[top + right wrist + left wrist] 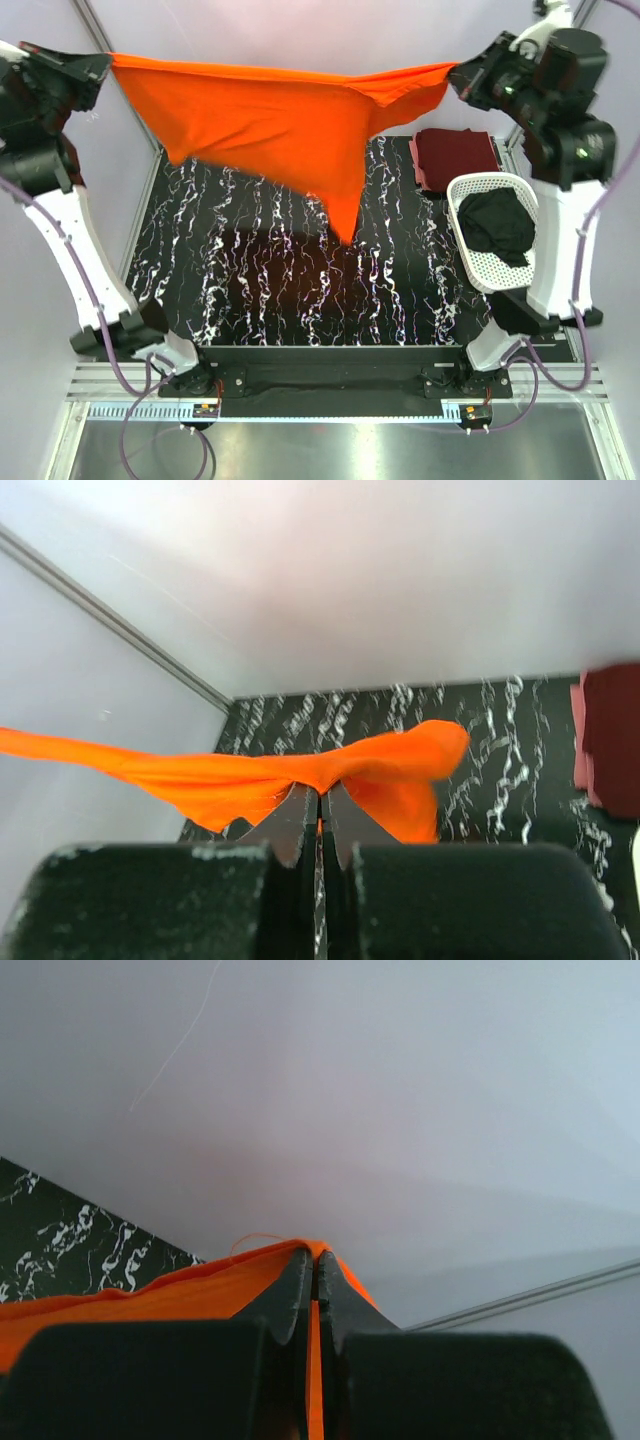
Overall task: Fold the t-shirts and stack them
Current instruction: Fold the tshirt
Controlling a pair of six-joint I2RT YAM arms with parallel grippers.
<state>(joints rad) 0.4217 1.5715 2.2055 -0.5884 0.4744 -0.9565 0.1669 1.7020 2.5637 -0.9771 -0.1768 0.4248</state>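
Left gripper (108,60) is pinched fully closed on one corner of the orange t-shirt (270,120). The left wrist view shows cloth coming out from between the closed jaws. Right gripper (456,74) is also pinched closed on the opposite corner, with cloth flaring out on both sides of its fingertips in the right wrist view.

The shirt is in the air, stretched taut between the two grippers. Its long axis runs straight from one gripper to the other, across the far edge of the table (250,300). From each gripper the cloth leads inward toward the other gripper, then drops below the line between them. The hanging body tapers to a low point somewhat nearer the right gripper than the left. Cannot tell whether that tip touches the table.

Judgement: the next step is spreading it out further in the air. That means both grippers stay up and keep hold of the cloth. Neither arm is nearer, since each holds one end.

The maroon t-shirt (455,158) is already folded flat on top of a folded pink one on the table, below and just to the near side of the right gripper and well apart from the left. The black t-shirt (497,222) lies crumpled inside the white perforated basket (478,268), further to the near side of the right gripper. The right arm is nearer to all three.

Count: four t-shirts (one orange, one maroon, one pink, one black), one basket, two grippers.

Judged progress: two shirts folded, one in hand, one untouched.
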